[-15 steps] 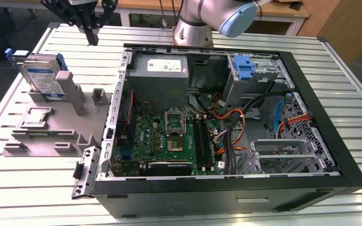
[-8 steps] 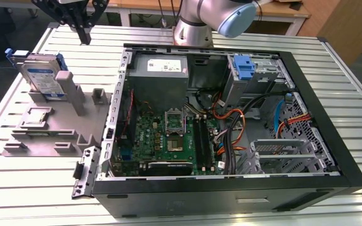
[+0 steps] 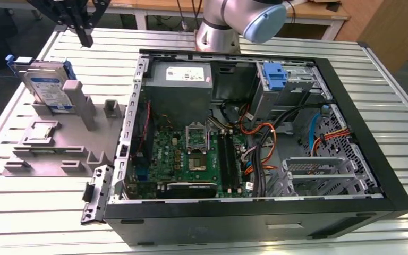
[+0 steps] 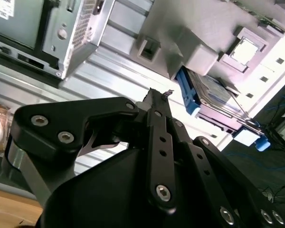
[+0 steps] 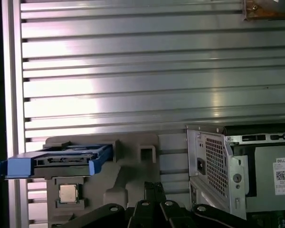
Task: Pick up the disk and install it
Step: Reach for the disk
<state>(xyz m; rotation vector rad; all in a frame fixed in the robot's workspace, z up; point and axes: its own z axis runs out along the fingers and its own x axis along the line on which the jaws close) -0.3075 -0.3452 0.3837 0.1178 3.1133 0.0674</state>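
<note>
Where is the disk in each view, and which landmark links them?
Exterior view: disk upright in the grey fixture, exterior view's left.
Second wrist view: disk beside the fixture, beyond the end effector.
First wrist view: disk edge-on against the fixture.
Shared landmark: the fixture.

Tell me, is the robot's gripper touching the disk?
Apart. In the exterior view the gripper hangs clear of the disk, with bare table showing between them. The disk stands upright in its grey holder.
</note>
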